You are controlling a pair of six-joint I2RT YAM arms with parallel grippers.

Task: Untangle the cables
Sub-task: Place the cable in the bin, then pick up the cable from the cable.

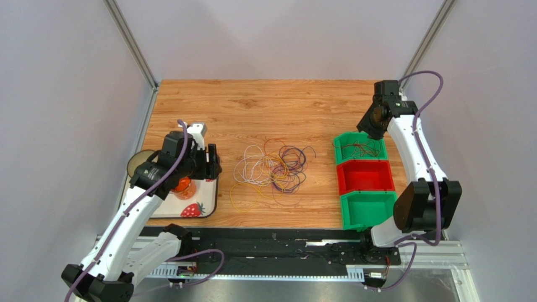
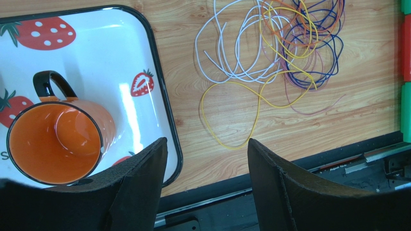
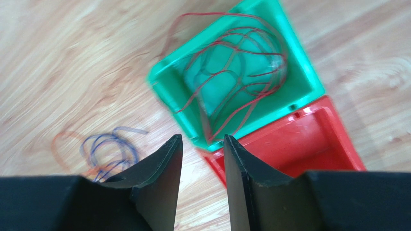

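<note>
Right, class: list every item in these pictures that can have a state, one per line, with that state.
Thin multicoloured wire cables on the wooden table: tangled in one pile.
Thin red cable: separate, coiled inside the far green plastic bin.
Red plastic bin: empty.
Near green plastic bin: empty.
Orange ceramic mug: upright, empty, on the strawberry-print tray.
Left tool: open, empty.
Right tool: open, empty.

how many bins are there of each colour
green bins: 2
red bin: 1
total: 3
</note>
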